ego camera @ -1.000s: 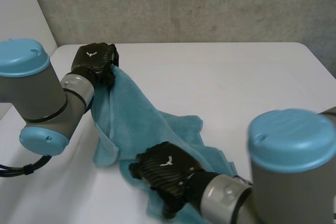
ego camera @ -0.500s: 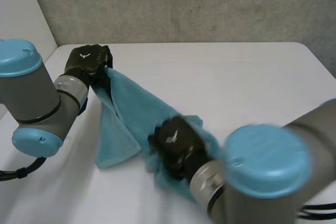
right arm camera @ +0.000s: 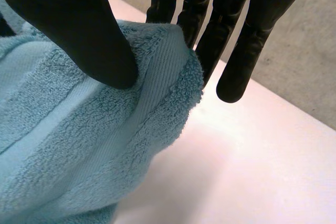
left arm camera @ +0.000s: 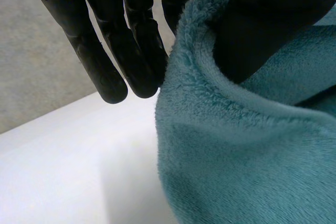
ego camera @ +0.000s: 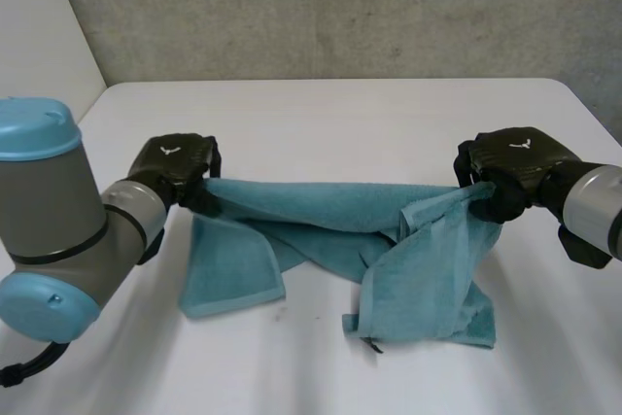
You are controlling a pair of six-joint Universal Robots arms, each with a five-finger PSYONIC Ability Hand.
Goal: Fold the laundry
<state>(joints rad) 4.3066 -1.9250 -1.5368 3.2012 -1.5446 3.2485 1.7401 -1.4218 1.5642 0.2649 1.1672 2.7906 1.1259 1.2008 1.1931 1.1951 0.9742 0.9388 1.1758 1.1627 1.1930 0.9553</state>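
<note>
A teal terry-cloth towel (ego camera: 321, 203) is stretched sideways between the two hands, over the near half of the white counter (ego camera: 369, 114). The left hand (ego camera: 175, 167) grips one end of the raised top edge and the right hand (ego camera: 513, 164) grips the other end, at a corner with a flat woven band. In the left wrist view the thumb (left arm camera: 262, 30) presses into the plush edge while the straight fingers (left arm camera: 105, 72) stand behind it, pinching the cloth. In the right wrist view the thumb (right arm camera: 89, 40) bears down on the banded corner against the straight fingers (right arm camera: 236, 51) behind it, clamping the towel the same way. Below the taut edge, two loose flaps hang down onto the counter, one near each hand.
</note>
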